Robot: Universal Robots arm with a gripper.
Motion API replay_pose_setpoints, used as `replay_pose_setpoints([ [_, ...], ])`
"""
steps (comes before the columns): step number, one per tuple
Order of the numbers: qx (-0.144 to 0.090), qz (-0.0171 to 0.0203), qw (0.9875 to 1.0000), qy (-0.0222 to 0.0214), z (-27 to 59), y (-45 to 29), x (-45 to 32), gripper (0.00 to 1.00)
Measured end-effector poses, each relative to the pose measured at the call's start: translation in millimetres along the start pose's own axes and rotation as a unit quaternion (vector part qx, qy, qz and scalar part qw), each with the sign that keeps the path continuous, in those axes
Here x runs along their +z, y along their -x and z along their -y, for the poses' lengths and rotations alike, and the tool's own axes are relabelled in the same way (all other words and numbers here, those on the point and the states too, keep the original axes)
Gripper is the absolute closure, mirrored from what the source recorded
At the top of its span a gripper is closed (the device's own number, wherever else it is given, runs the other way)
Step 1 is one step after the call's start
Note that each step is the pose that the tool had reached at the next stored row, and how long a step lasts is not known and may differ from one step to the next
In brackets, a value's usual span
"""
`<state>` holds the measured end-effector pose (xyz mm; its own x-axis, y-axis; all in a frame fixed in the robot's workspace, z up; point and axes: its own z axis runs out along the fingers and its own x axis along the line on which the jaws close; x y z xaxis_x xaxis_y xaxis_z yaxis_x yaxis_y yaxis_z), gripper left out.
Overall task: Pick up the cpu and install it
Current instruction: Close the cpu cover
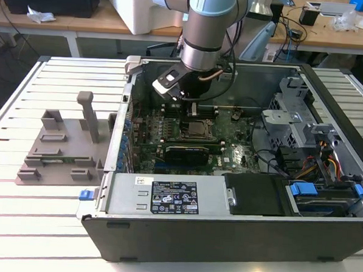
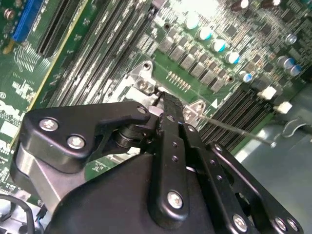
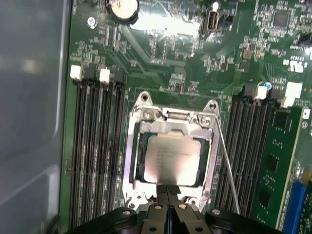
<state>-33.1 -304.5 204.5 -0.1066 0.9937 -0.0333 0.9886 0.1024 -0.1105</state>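
Note:
The cpu (image 3: 171,158), a small square chip with a shiny silver top, lies flat inside the motherboard socket (image 3: 146,114), framed by the metal plate. A thin wire lever (image 3: 226,165) runs along one side of the socket. My gripper (image 3: 168,189) hangs just above the edge of the cpu with its two black fingers pressed together and nothing between them. In the second wrist view the gripper (image 2: 163,100) points at the socket corner. In the exterior view the gripper (image 1: 194,107) is inside the open computer case (image 1: 225,236), over the socket (image 1: 198,128).
Dark memory slots (image 3: 95,146) flank the socket on both sides. A grey moulded tray with upright posts (image 1: 59,148) sits on the slatted table at the exterior view's left. Drive cages and cables (image 1: 315,149) fill the case at the exterior view's right.

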Motion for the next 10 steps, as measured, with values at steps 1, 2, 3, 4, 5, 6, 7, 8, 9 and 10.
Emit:
replay_pose_setpoints([
  [1, 0.0, 0.0, 1.0, 0.0, -0.4, 0.0, -1.0, 0.89],
  [2, 0.0, -0.0001, 1.0, 0.0, -0.3, 0.1, -2.3, 0.89],
  [3, 0.0, 0.0, 1.0, 0.0, -0.2, 0.2, -3.5, 0.89],
  [4, 0.0, 0.0, 1.0, 0.0, -0.8, 0.3, -5.3, 0.89],
  [5, 0.0, -0.0001, 1.0, 0.0001, -3.6, 0.5, -5.9, 0.89],
  [6, 0.0, 0.0, 1.0, 0.0, -6.8, 1.0, -6.4, 0.89],
  [7, 0.0, 0.0, 1.0, 0.0, -9.0, 1.2, -6.8, 0.89],
  [8, 0.0, 0.0, 1.0, 0.0, -10.0, 1.4, -6.9, 0.89],
  [9, 0.0, 0.0, 1.0, 0.0, -10.9, 1.4, -7.1, 0.89],
  [10, 0.0, 0.0001, 1.0, 0.0, -11.6, 1.5, -7.5, 0.89],
])
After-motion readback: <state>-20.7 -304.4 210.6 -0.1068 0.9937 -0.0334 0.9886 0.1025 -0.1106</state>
